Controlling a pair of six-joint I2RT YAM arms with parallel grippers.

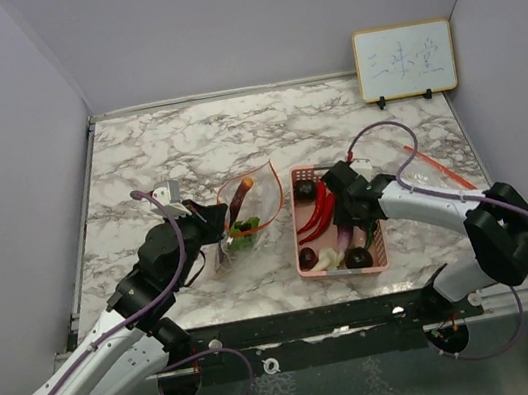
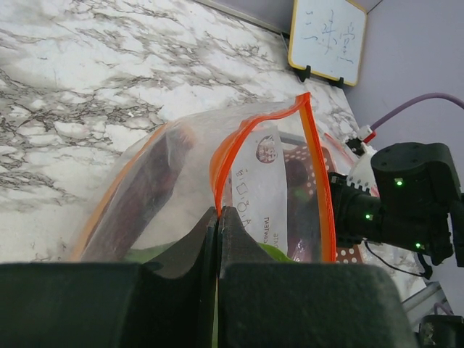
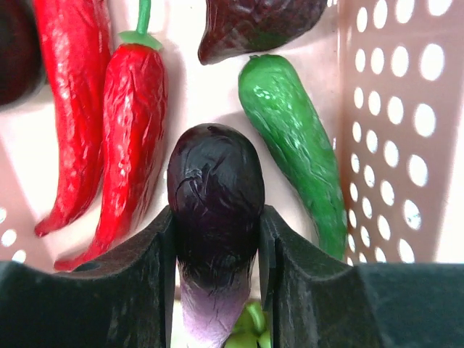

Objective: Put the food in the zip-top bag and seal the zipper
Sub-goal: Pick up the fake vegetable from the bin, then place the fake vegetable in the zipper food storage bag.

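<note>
The clear zip-top bag [image 1: 248,205] with an orange zipper rim stands open left of the pink basket [image 1: 307,261]. It holds a carrot [image 1: 247,184], a dark long piece and a green leafy vegetable [image 1: 244,229]. My left gripper [image 1: 217,230] is shut on the bag's rim, seen in the left wrist view [image 2: 217,212] pinching the orange zipper strip [image 2: 221,163]. My right gripper [image 1: 354,218] is down in the basket, its jaws [image 3: 216,239] closed on a dark purple eggplant [image 3: 215,192]. Beside it lie red chili peppers [image 3: 134,109], a green pepper [image 3: 293,138] and a dark piece [image 3: 254,25].
The basket's perforated wall [image 3: 406,145] is close on the right gripper's right. More dark round pieces [image 1: 358,258] and a white mushroom-like piece [image 1: 323,261] lie at the basket's near end. A whiteboard [image 1: 404,60] stands at the back right. An orange strip [image 1: 439,168] lies right of the basket.
</note>
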